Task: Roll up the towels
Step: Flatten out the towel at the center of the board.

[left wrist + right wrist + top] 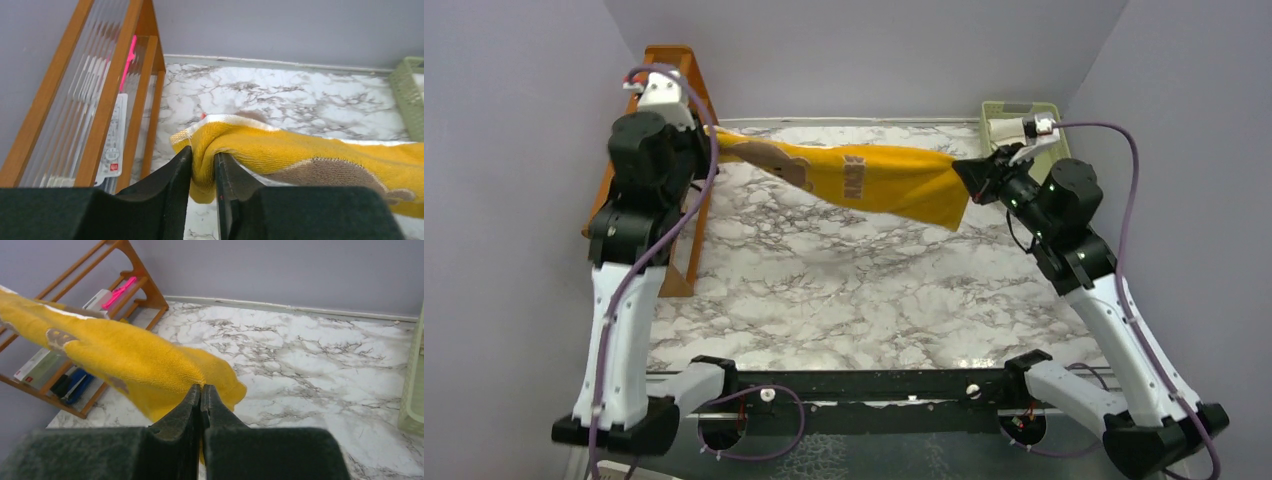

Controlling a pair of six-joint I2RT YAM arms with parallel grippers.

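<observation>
The mustard yellow towel (864, 180) with a brown pattern hangs stretched in the air between my two grippers, above the back of the marble table (854, 290). My left gripper (707, 135) is slightly open around its left corner; in the left wrist view (202, 162) the cloth (280, 150) is bunched between the fingers. My right gripper (969, 170) is shut on its right corner; in the right wrist view (201, 389) the towel (125, 360) runs off to the left. The cream-white towel is in the green basket; the brown towel is out of view.
A wooden rack (679, 75) stands at the back left, right behind the left arm; it holds books and a pink item (119, 291). A pale green plastic basket (1014, 115) stands at the back right, beside the right gripper. Grey walls close in on three sides.
</observation>
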